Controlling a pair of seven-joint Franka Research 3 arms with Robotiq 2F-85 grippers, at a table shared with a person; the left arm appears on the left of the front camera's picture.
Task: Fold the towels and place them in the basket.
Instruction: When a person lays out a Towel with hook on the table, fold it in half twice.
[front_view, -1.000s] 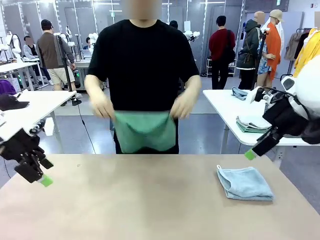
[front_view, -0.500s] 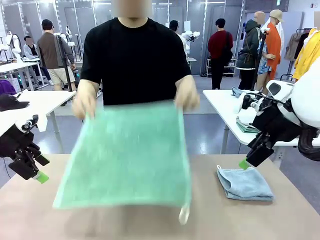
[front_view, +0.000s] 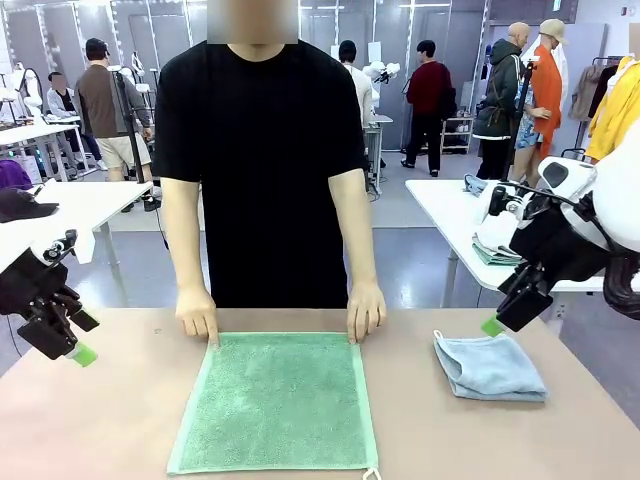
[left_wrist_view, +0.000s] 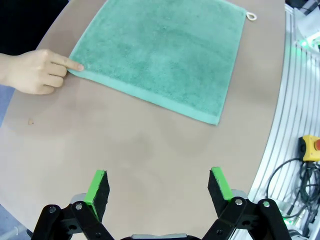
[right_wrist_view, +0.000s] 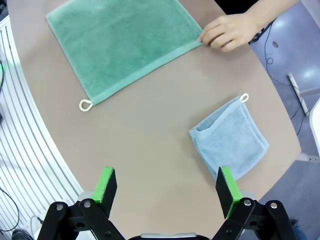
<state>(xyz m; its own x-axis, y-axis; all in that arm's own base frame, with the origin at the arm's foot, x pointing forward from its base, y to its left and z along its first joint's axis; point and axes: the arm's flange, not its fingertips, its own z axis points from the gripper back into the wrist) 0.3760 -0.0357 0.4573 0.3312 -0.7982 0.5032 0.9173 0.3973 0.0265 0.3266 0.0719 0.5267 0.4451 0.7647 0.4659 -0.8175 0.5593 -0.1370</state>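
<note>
- Mint towel (front_view: 272, 400) is spread flat on the table (front_view: 100, 430), its far corners pinned by the person's hands (front_view: 366, 312); grey-blue towel (front_view: 490, 366) lies folded nearby.
- Both are judged soft and limp; near corners should be pinched.
- Left gripper (left_wrist_view: 159, 182) and right gripper (right_wrist_view: 166, 185) are held apart, empty.

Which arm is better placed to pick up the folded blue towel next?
Right. The right gripper hangs open close to the blue towel; the left gripper sits to the left of the spread green towel.
</note>
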